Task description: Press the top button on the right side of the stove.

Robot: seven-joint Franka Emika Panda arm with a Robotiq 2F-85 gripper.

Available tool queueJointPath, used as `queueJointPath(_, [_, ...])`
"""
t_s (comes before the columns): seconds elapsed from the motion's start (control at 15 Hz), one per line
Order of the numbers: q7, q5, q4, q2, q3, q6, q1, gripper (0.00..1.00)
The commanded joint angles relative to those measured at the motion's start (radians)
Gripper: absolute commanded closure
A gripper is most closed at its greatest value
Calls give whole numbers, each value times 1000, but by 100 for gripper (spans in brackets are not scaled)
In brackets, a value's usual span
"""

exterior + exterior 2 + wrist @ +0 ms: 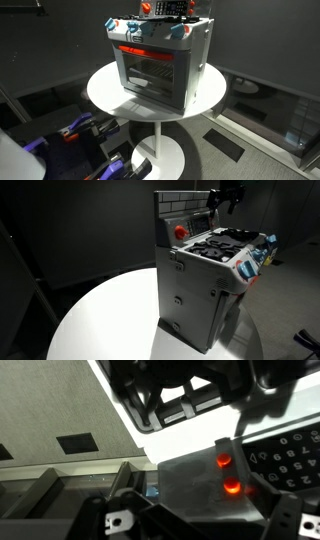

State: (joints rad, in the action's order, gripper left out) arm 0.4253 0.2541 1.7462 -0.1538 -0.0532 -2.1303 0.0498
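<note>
The stove [160, 60] is a small silver-grey toy oven with a glass door and a red handle bar. It stands on a round white table [105, 95] and shows in both exterior views [205, 290]. A round red button [180, 231] sits on the side of its raised back panel. My gripper [168, 9] hovers just above the stove's back panel, at the top right in an exterior view [228, 196]. In the wrist view, two glowing red buttons, one [223, 461] above the other [232, 487], sit on a grey panel ahead of my dark jaws [200, 525]. The fingertips are not clear.
The table [100, 320] has bare white surface in front of and beside the stove. Its pedestal base [165, 152] stands on dark floor. Blue and purple equipment [75, 130] lies low beside the table. The room around is dark.
</note>
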Motion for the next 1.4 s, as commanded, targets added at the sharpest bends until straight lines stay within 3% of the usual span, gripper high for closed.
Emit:
queueJointPath(0.0, [-49, -37, 0, 42, 4, 59, 20, 0])
queueJointPath(0.53, [-191, -231, 26, 137, -23, 259, 38, 0])
queueJointPath(0.8, [-191, -237, 56, 192, -36, 372, 47, 0])
queueJointPath(1.33, [-191, -227, 206, 325, -65, 386, 61, 0])
